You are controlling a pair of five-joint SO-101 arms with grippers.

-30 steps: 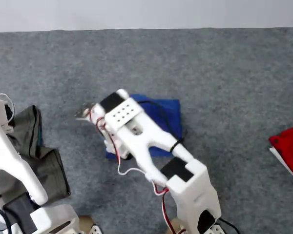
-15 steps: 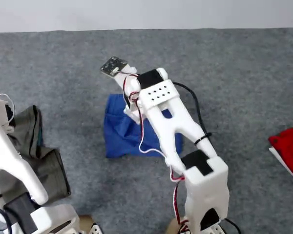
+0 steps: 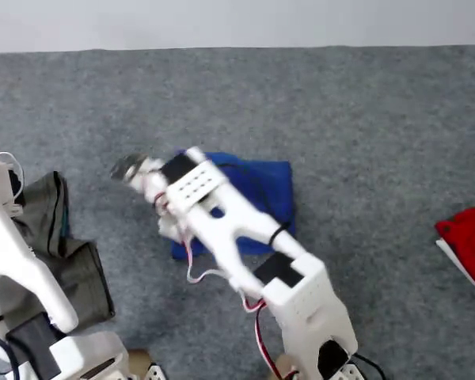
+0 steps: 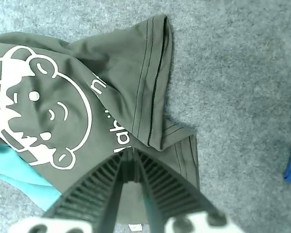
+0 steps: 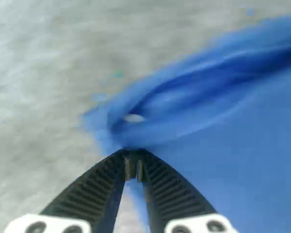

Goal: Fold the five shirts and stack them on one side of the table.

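Grey, carpet-like cloth covers the surface (image 3: 380, 119), with a pale wall (image 3: 237, 24) along the top of the high view. A blue shirt (image 3: 273, 186) lies folded into a rough rectangle just left of the middle of that view. The right arm (image 3: 245, 237) stretches from the bottom edge up and to the left across it.

In the right wrist view, the right gripper (image 5: 133, 162) has its jaws drawn together at the tips. They are above a bunched edge of the blue shirt (image 5: 223, 145), where the cloth meets the grey surface. Blue cloth shows between the jaws just behind the tips, but the gripper is empty and moving over the shirt. Most of the shirt spreads away from the gripper toward the right of that frame.

At the left edge of the high view, the left arm (image 3: 16, 261) stands over a dark olive shirt (image 3: 75, 273). In the left wrist view, the left gripper (image 4: 131, 158) is closed, tips touching, with nothing seen between them. It is over the lower part of the olive shirt (image 4: 116, 63), which has a white cartoon print. A teal shirt (image 4: 19, 174) peeks out from under the olive one.

A red shirt (image 3: 467, 233) lies at the right edge of the high view, well apart from the others.
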